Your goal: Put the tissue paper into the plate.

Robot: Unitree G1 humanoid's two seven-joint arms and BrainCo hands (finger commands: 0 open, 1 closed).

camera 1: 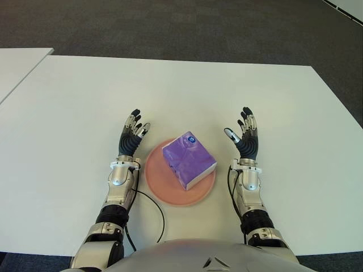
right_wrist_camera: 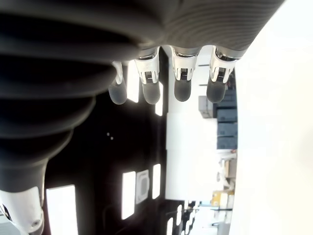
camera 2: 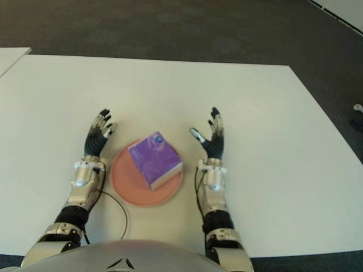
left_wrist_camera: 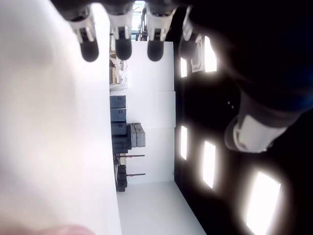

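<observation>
While purple tissue pack (camera 1: 189, 159) (label unreadable) sits on plate (camera 1: 156, 180), left robot hand (camera 1: 133, 136), right robot hand (camera 1: 244, 136) released.

The robot has 2 silver metal forearms with black joint sections and a thin black cable along each, a smooth grey chest shell, and the left hand (camera 1: 133, 136) and right hand (camera 1: 245, 135) are black with silver-white finger segments and dark tips.

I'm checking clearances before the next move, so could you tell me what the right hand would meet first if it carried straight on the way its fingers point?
Probably nothing: the right hand, open, points away from the robot over bare table. The tissue pack on the plate lies beside it, out of line.
</observation>
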